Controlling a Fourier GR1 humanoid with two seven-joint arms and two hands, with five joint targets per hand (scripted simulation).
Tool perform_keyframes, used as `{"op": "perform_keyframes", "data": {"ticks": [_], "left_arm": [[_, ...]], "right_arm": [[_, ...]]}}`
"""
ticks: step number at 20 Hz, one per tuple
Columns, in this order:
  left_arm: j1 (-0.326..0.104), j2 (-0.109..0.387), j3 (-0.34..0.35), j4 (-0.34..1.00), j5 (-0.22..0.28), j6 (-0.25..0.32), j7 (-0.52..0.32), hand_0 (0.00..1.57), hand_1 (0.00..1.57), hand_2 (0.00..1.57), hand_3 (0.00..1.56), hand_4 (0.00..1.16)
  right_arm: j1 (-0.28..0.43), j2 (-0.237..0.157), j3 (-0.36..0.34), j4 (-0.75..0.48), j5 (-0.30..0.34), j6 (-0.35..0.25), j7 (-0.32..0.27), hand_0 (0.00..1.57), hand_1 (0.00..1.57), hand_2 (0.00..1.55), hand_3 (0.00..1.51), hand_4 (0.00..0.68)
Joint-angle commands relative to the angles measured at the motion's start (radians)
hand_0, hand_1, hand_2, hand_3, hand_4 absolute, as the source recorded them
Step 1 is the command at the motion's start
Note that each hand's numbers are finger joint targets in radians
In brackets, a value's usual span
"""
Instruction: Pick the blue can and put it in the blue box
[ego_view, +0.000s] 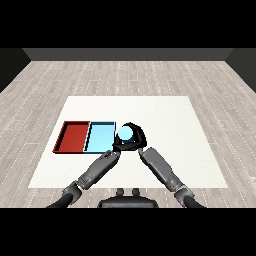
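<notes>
1. Our right hand has its fingers curled round the blue can, clamping it from the can's right and far sides, with dark parts of the hand showing below the can as well.
2. The blue can shows as a pale cyan round shape just beside the right edge of the blue tray, at about the tray's middle height in the head view. We cannot tell whether the can stands on the table or is lifted off it.
3. Our left hand lies just below the can and close to the blue tray's near right corner. It merges with the dark shapes of the right hand there, so we cannot tell how it is set.
4. The right forearm comes in from the lower right and slopes up towards the can; the left forearm comes in from the lower left and meets it near the same spot, so the two arms form a narrow wedge pointing at the can.
5. The blue tray lies open, and its light floor shows bare. Its right wall stands between the can and the tray's floor.
6. The red tray touches the blue tray's left side, on the far side of it from the can.
7. The white table carries both trays, and a grey plank floor surrounds the table.
</notes>
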Motion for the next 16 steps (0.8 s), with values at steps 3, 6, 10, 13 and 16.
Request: {"op": "perform_keyframes", "data": {"ticks": [3,6,10,13,16], "left_arm": [[0.097,-0.018,0.015,-0.037,-0.085,0.007,-0.014,1.57,1.57,1.55,1.46,1.14],[-0.010,-0.020,0.025,-0.002,-0.050,0.031,0.026,1.57,1.57,1.56,1.47,1.14],[-0.009,-0.020,-0.002,-0.035,-0.043,0.062,0.041,1.57,1.57,1.56,1.47,1.14],[-0.003,0.025,0.093,-0.033,-0.072,-0.030,0.070,1.57,1.57,1.57,1.48,1.14],[0.015,-0.020,0.049,-0.040,-0.094,0.034,0.062,1.57,1.57,1.57,1.48,1.14]], "right_arm": [[0.067,0.016,0.019,-0.028,0.020,0.000,-0.016,1.10,1.10,1.19,1.03,0.400],[0.023,0.016,0.001,-0.002,0.092,-0.011,0.045,0.00,0.00,0.00,0.00,0.000],[0.022,0.016,-0.011,-0.017,0.096,-0.008,0.068,0.00,0.00,0.00,0.00,0.000],[0.022,0.016,-0.034,-0.029,0.141,0.014,0.095,0.00,0.00,0.00,0.00,0.000],[0.008,0.017,-0.020,0.030,0.092,-0.013,0.023,0.00,0.00,0.00,0.00,0.000]]}}
